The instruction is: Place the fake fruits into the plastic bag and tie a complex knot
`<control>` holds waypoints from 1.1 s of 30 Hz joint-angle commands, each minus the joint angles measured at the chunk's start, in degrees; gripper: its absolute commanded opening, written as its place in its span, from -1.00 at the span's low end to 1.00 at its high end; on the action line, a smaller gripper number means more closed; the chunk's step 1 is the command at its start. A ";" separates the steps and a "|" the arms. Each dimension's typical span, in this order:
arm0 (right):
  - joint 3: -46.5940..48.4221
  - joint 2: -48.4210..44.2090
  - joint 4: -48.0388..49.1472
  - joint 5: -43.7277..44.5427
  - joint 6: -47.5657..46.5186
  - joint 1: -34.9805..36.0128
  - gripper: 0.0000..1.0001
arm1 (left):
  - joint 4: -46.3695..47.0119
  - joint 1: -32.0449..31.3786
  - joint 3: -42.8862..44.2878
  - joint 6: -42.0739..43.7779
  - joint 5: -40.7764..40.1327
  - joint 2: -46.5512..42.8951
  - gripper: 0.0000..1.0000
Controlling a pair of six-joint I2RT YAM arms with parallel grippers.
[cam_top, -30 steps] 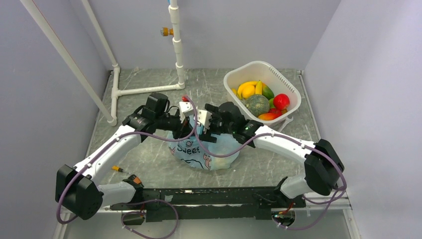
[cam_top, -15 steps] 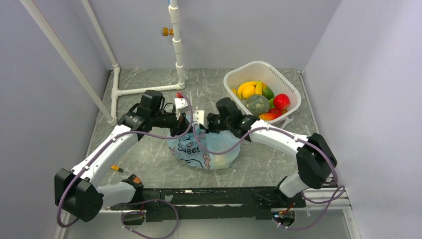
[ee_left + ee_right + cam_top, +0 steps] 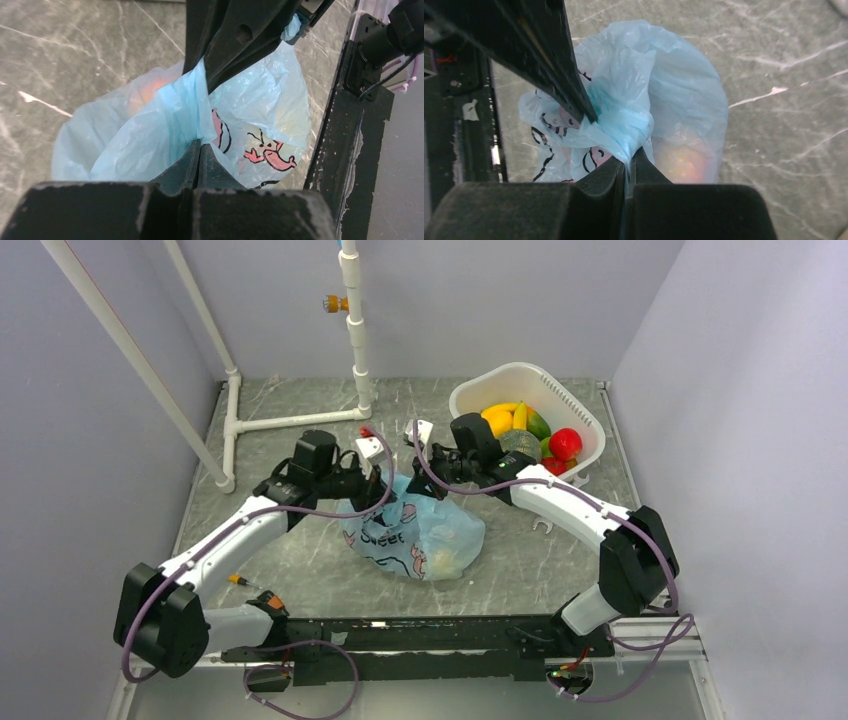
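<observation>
The light-blue plastic bag (image 3: pixel 425 535) lies on the table with printed lettering facing up. A peach-coloured fake fruit (image 3: pixel 681 162) shows through its film. My left gripper (image 3: pixel 200 144) is shut on a bunched strip of the bag's upper film. My right gripper (image 3: pixel 628 161) is shut on another bunched strip of the bag. In the top view the left gripper (image 3: pixel 384 476) and right gripper (image 3: pixel 420 464) stand close together just above the bag's far side. More fake fruits (image 3: pixel 520 435) lie in the basket. A knot is not in view.
The white slotted basket (image 3: pixel 590 425) stands at the back right, close behind the right forearm. A white pipe frame (image 3: pixel 300 420) runs along the back left. A small orange-tipped tool (image 3: pixel 245 582) lies near the front left. The black base rail (image 3: pixel 430 635) lines the near edge.
My right gripper has gone from open to shut on the bag film and has hardly moved from its place. The left gripper stayed shut on the bag and shifted slightly.
</observation>
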 commanded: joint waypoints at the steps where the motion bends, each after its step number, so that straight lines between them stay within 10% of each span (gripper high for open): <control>1: 1.31 -2.62 2.12 1.86 8.72 -1.55 -1.00 | -6.23 -4.06 -2.61 -2.09 -2.56 4.07 -1.00; 9: -2.83 -6.12 5.37 13.03 9.88 -0.41 -1.00 | -0.99 -5.70 -6.51 -9.53 -4.55 2.69 -1.00; 33: -7.70 -4.72 3.72 4.53 7.33 0.17 -0.48 | -10.89 1.56 11.95 -1.26 3.89 -7.52 -1.00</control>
